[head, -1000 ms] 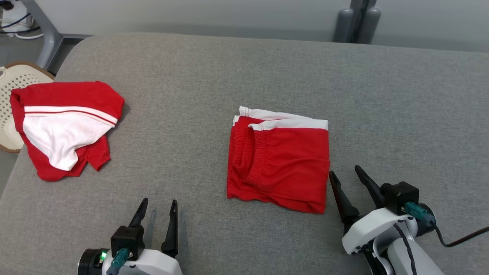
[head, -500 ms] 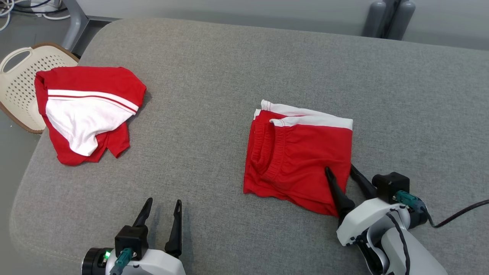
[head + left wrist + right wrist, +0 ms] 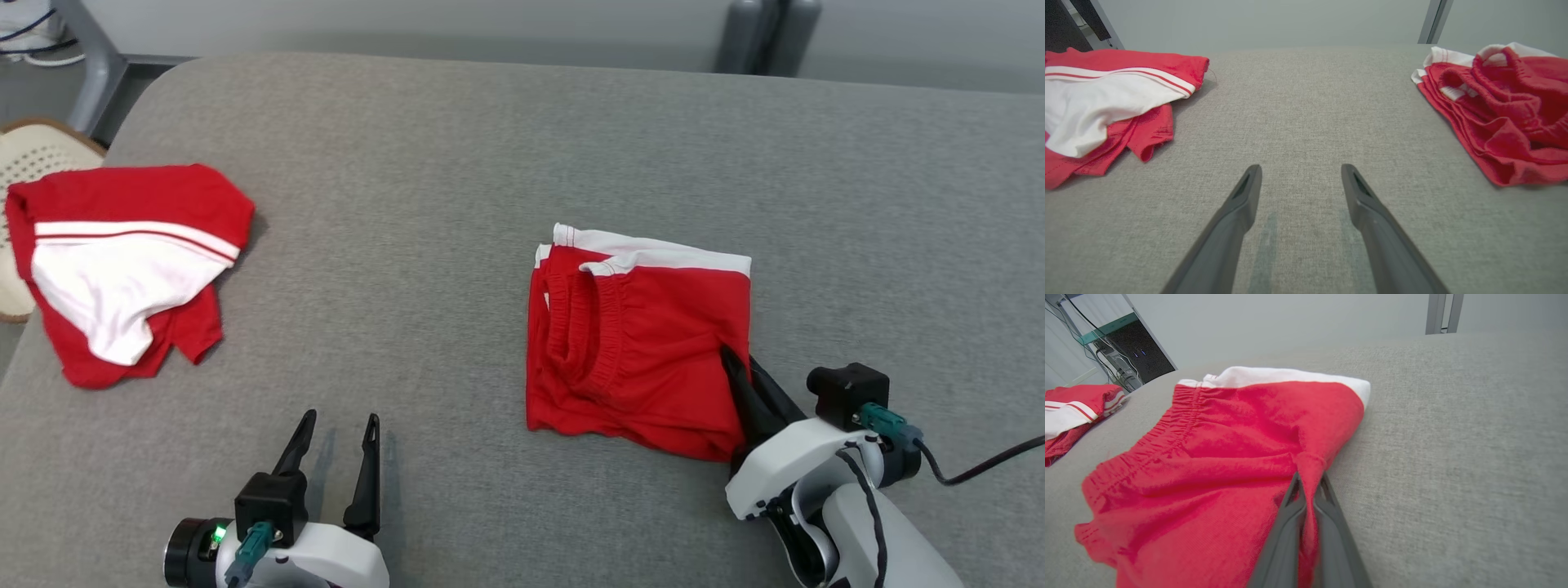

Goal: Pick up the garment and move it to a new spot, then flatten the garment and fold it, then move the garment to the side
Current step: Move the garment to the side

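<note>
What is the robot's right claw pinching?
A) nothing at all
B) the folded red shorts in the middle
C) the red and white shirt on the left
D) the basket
B: in the right wrist view the right gripper is shut on a pinched-up fold at the right edge of the red shorts.

Basket (image 3: 49, 151) and folded garment (image 3: 1506, 114), each cut off at a view's edge.
</note>
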Controlling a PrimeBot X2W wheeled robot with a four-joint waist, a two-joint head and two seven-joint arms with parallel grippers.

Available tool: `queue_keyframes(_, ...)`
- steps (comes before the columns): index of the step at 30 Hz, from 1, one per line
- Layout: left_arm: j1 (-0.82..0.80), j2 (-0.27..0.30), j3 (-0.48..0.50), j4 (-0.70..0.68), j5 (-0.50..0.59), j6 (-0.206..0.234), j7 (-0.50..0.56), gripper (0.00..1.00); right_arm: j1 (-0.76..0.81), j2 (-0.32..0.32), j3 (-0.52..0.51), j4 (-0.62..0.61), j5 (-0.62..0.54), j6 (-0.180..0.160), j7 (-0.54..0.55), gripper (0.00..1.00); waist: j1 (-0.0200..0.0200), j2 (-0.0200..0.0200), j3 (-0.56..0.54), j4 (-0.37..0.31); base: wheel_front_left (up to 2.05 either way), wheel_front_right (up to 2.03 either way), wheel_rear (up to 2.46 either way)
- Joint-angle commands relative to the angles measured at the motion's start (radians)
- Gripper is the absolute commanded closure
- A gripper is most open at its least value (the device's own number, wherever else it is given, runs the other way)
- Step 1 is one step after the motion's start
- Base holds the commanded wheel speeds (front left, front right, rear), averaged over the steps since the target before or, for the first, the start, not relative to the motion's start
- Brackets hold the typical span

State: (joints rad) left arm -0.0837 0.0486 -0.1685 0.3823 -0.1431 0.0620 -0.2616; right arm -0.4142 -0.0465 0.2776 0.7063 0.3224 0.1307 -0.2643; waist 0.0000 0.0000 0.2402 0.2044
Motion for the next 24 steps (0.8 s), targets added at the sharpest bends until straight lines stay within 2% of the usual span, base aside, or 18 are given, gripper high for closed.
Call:
queue_keyframes(1,0.001,0.004,0.005,-0.004,0.016,-0.007,-0.005,0.00,0.017,-0.009,0.004,-0.003,0.011,0.000,0.000,1.00,0.0000,0.0000,-0.019,-0.071,0.00,0.00,0.00)
queue_keyframes(15,-0.062,0.004,0.000,-0.002,0.082,-0.069,-0.005,0.00,0.041,-0.007,0.020,-0.031,0.056,0.000,0.000,1.00,0.0000,0.0000,-0.015,-0.499,0.00,0.00,0.00)
queue_keyframes(19,-0.075,0.004,-0.014,0.001,0.096,-0.087,-0.005,0.00,0.053,-0.007,0.024,-0.037,0.073,0.000,0.000,1.00,0.0000,0.0000,-0.006,-0.594,0.00,0.00,0.00)
queue_keyframes(24,-0.084,0.005,-0.030,-0.001,0.110,-0.102,-0.005,0.00,0.057,-0.006,0.035,-0.048,0.089,0.000,0.000,1.00,0.0000,0.0000,0.007,-0.674,0.00,0.00,0.00)
